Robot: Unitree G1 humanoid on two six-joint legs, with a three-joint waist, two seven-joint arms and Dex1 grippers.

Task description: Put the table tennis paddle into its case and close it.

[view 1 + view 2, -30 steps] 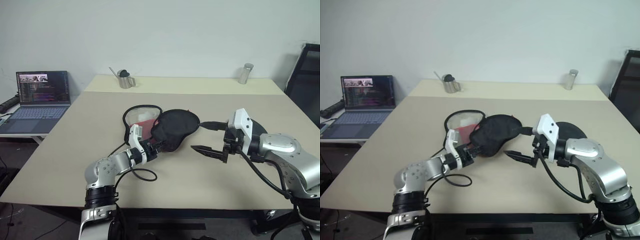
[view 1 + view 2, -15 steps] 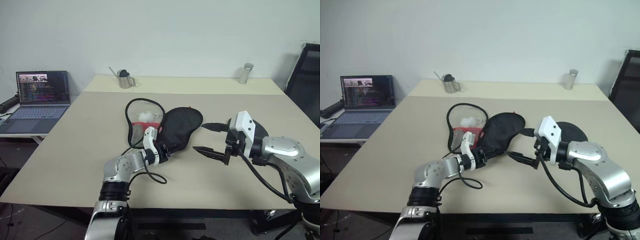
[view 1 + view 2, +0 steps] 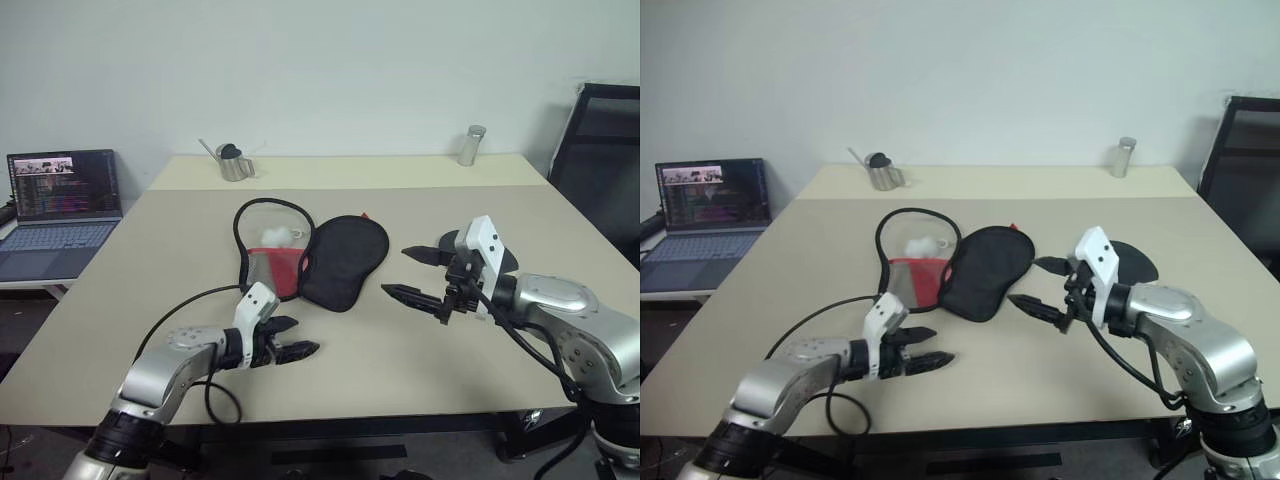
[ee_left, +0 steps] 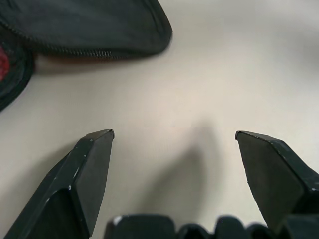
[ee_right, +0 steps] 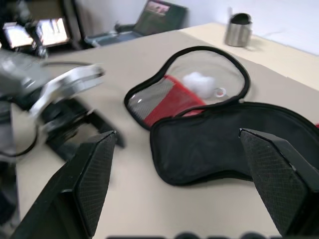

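**A:** Where is the table tennis paddle (image 3: 1137, 265)?

**B:** Flat on the table (image 3: 150, 260), just behind your right gripper (image 3: 397, 272). Its handle is hidden. That arm is nearer.

**A:** And the case (image 3: 345, 262)?

**B:** Open, ahead of your left gripper (image 3: 292, 338), long side running away from you.

**A:** The claws?

**B:** All 2 spread wide, holding nothing.

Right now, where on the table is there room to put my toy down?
Bare patches: the table's left side beside the open case, and the back strip between the metal cup and the shaker. Crowded: the front, around both grippers.
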